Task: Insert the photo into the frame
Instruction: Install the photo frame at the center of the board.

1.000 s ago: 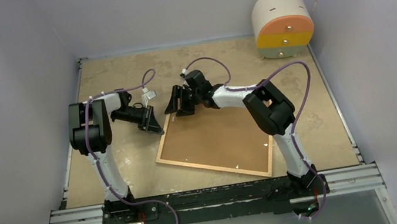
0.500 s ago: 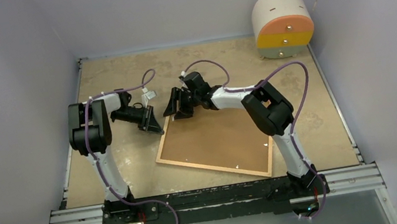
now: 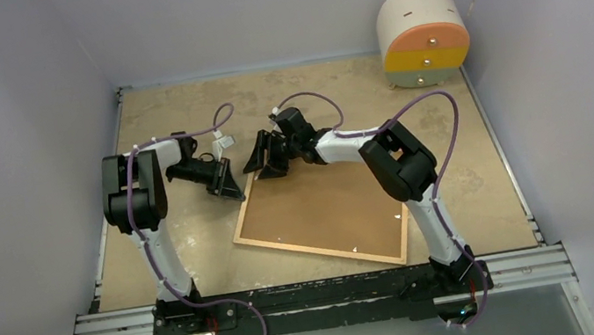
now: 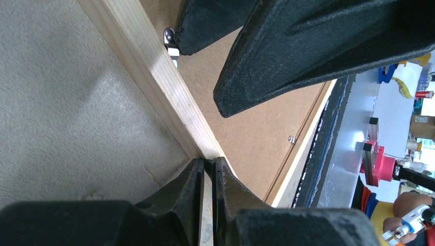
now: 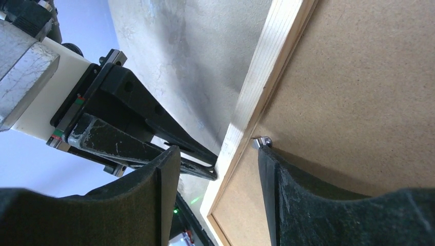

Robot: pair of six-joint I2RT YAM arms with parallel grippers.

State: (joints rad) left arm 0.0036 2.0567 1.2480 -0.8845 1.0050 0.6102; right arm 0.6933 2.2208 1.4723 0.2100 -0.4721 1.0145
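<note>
The frame (image 3: pixel 315 251) lies face down on the table, with the brown backing panel (image 3: pixel 326 207) set in its back. The photo is hidden. My left gripper (image 3: pixel 237 192) is shut, its tips (image 4: pixel 209 161) pressed against the outer side of the frame's left moulding (image 4: pixel 149 72), nothing between them. My right gripper (image 3: pixel 262 162) is open over the frame's far left corner. In the right wrist view its jaws (image 5: pixel 216 151) straddle the light moulding (image 5: pixel 267 66), and the right finger's tip sits by a small metal tab (image 5: pixel 261 141) on the backing.
A round cream drawer unit (image 3: pixel 423 33) with orange and yellow fronts stands at the back right. Grey walls close in the table on three sides. A metal rail (image 3: pixel 322 297) carrying both arm bases runs along the near edge.
The right gripper has crept slightly left along the frame's far corner. The left arm and the frame have not visibly moved.
</note>
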